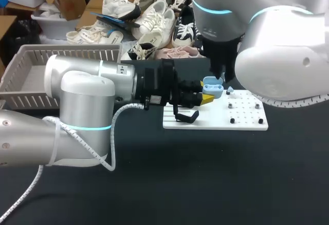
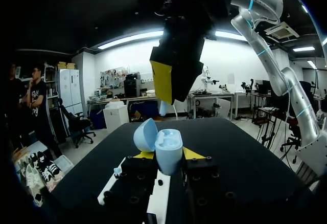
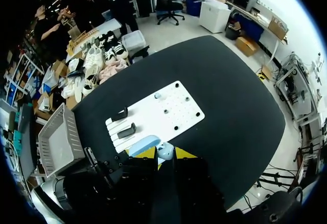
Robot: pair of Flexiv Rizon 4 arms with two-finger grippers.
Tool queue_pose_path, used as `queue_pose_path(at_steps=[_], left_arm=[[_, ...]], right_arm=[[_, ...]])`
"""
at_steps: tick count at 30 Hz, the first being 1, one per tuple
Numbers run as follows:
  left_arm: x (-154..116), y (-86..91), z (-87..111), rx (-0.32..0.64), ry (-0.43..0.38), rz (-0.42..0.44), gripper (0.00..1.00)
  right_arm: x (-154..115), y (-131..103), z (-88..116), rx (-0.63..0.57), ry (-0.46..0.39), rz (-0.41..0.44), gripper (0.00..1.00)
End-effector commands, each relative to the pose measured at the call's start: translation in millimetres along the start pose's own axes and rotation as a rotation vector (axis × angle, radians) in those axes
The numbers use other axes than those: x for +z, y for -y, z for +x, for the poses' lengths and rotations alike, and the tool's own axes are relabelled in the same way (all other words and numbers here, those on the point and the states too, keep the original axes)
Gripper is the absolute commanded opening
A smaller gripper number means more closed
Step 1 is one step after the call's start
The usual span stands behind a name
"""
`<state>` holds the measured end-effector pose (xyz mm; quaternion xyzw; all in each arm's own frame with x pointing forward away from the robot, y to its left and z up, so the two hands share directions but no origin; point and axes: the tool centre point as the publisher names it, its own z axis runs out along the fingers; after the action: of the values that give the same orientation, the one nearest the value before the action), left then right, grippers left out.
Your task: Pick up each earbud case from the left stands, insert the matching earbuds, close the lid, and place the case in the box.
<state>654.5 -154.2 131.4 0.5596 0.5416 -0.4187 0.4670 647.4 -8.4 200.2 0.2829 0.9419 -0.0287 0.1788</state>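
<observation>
The left end effector (image 2: pixel 167 155) clamps the open blue case (image 1: pixel 213 88) from both sides, just right of centre in the overhead frame. The right end effector (image 3: pixel 164 156), closed on a pale earbud (image 2: pixel 162 107), hangs just above it. Insertion looks underway; closing the lid and boxing remain. The grey box (image 1: pixel 31 63), upper left, shows no case inside.

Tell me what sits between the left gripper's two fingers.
The open light-blue earbud case, lid swung back, between the left gripper's yellow tips, gripped from both sides; the left wrist view shows it.
</observation>
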Motion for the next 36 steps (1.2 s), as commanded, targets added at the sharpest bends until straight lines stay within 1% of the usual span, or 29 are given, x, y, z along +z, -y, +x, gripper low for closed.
queue_pose_path(at_steps=[1, 17, 36], left_arm=[[1.3, 1.2, 0.4, 0.001, 0.001, -0.008, 0.0], [1.3, 1.2, 0.4, 0.001, 0.001, -0.008, 0.0], [1.3, 1.2, 0.4, 0.001, 0.001, -0.008, 0.0]], right_arm=[[-1.1, -1.7, 2.5, 0.0, -0.007, 0.009, 0.0], [1.4, -5.9, 12.6, -0.03, -0.021, 0.013, 0.0], [8.9, -9.3, 15.6, -0.042, -0.035, 0.028, 0.0]])
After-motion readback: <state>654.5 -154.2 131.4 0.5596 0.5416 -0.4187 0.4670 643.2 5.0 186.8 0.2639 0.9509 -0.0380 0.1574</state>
